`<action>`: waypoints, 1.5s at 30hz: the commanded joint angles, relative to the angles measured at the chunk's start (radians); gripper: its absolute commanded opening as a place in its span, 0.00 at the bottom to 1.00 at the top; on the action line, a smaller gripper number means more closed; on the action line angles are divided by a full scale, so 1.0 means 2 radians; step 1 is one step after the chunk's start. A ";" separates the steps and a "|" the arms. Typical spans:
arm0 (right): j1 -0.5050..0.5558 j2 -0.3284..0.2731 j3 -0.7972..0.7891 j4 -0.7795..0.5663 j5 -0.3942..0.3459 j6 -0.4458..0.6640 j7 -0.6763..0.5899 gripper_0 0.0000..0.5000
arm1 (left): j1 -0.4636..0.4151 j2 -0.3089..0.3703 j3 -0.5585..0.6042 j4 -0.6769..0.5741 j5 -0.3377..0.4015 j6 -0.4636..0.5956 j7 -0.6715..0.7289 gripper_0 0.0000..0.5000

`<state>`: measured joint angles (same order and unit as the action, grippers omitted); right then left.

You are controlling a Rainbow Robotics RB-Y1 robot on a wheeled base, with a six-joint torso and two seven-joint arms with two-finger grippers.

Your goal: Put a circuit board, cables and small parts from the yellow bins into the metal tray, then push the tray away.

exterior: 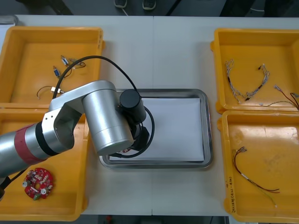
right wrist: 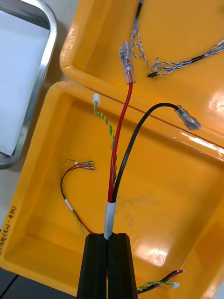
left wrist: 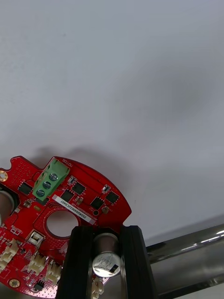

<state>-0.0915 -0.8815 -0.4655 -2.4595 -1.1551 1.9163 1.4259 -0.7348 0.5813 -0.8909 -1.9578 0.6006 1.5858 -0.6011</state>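
My left gripper (left wrist: 106, 232) is shut on a round red circuit board (left wrist: 70, 205), its fingers (left wrist: 79, 261) clamping a silver cylinder near the board's edge. The board is low over the white inside of the metal tray (left wrist: 186, 243), close to its rim. From the front, my left arm (exterior: 103, 116) covers the left part of the metal tray (exterior: 205, 121). My right gripper (right wrist: 107, 240) is shut on a red and black cable (right wrist: 122, 154) by its white sleeve. That cable rises over the nearer right yellow bin (right wrist: 186, 196).
A second circuit board (exterior: 38, 183) lies in the near left bin (exterior: 70, 205). Small metal parts (exterior: 65, 60) sit in the far left bin. Twisted cables (exterior: 247, 88) lie in the far right bin and a red and yellow cable (exterior: 252, 179) in the near right one.
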 commanded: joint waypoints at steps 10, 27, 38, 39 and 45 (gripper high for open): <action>-0.009 -0.037 0.019 -0.027 -0.008 0.002 0.019 0.00 | -0.020 -0.015 -0.026 0.000 -0.011 -0.025 0.051 0.01; -0.014 -0.037 0.025 -0.028 0.003 0.002 0.031 0.00 | -0.020 -0.011 -0.014 -0.020 -0.010 -0.013 0.070 1.00; -0.039 -0.036 0.049 -0.027 0.006 0.002 0.036 0.00 | -0.020 0.001 0.067 -0.094 0.004 0.080 0.074 1.00; -0.045 -0.037 0.053 -0.027 0.005 0.002 0.038 0.00 | -0.020 0.004 0.076 -0.099 0.006 0.087 0.074 1.00; -0.079 -0.042 0.095 -0.027 -0.001 0.002 0.039 0.00 | -0.020 0.021 0.126 -0.119 0.021 0.115 0.068 1.00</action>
<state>-0.1845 -0.9190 -0.3362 -2.4915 -1.1485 1.9164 1.4804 -0.7402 0.5857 -0.7085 -2.1434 0.6187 1.7867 -0.5356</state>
